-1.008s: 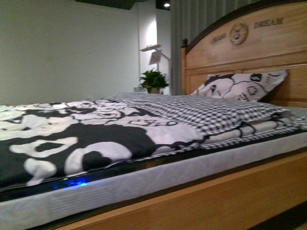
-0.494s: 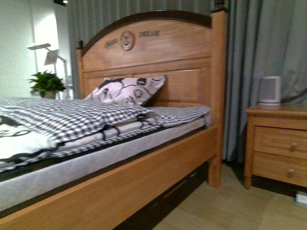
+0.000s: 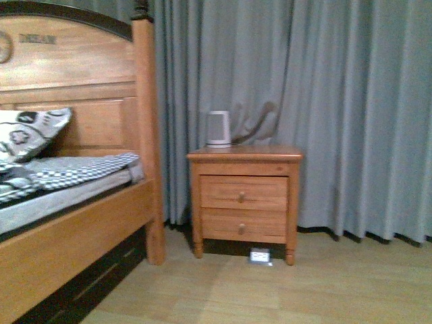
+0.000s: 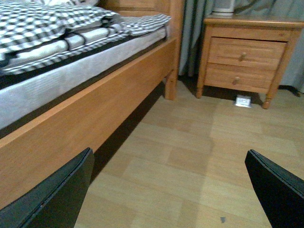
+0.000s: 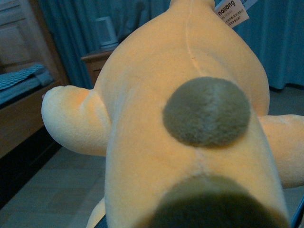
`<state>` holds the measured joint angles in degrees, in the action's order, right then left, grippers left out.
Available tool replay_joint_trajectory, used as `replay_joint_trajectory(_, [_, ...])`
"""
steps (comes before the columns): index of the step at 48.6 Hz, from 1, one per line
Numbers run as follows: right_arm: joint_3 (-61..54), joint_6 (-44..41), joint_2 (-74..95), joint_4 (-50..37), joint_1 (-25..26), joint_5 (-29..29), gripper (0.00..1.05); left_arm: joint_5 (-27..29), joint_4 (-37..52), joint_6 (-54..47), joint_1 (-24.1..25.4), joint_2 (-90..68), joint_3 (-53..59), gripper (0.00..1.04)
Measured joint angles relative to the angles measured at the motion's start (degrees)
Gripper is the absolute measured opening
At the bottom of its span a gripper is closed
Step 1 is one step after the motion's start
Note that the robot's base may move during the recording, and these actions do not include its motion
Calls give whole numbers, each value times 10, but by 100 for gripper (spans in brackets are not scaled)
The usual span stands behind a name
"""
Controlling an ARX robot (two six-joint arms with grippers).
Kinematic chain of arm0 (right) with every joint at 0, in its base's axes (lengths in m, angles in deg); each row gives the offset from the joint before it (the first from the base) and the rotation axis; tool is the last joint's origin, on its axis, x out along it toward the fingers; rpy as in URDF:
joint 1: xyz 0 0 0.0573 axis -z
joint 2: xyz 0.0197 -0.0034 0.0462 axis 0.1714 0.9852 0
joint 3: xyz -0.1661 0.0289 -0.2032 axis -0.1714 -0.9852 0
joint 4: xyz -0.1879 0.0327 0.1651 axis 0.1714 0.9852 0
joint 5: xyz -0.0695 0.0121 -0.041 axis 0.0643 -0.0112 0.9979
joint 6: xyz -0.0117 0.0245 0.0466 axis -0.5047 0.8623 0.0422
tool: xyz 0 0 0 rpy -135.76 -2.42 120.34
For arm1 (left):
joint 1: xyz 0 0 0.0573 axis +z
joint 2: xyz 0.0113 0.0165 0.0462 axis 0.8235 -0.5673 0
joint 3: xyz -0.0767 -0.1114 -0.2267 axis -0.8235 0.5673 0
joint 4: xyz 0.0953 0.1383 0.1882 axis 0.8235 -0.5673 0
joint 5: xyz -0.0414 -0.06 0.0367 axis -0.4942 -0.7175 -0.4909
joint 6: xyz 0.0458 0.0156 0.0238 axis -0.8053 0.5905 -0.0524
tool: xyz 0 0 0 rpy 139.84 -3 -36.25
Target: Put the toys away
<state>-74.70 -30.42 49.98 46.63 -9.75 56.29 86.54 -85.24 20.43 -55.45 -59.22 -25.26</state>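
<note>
Plush toy [image 5: 156, 61] fills the right wrist cam, up off the floor, w/ its paper tag [image 5: 231, 12] at the far end. Right pincer is out of sight behind it, so I can't tell its grip. Left pincer [image 4: 168, 154] is released and empty over the floor [image 4: 213, 137] beside the bed [image 4: 95, 104].

Wooden bed [image 3: 81, 223] at left, patterned fabric pillow [image 3: 27, 131] on it against the headboard, wooden two-drawer nightstand [image 3: 244, 202] right of the bedpost, white cylindrical device [image 3: 219, 128] at the nightstand top's left edge, grey pleated curtain [image 3: 337, 101] behind both, orange-yellow plush toy [image 5: 180, 95] up at the right wrist cam.
</note>
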Motion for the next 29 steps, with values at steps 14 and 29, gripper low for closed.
replay_joint_trajectory(14, [0,0,0,0,0,3,20,-2,0,0,0,0,0,99])
replay_joint_trajectory(29, [0,0,0,0,1,-1,20,0,0,0,0,0,0,99])
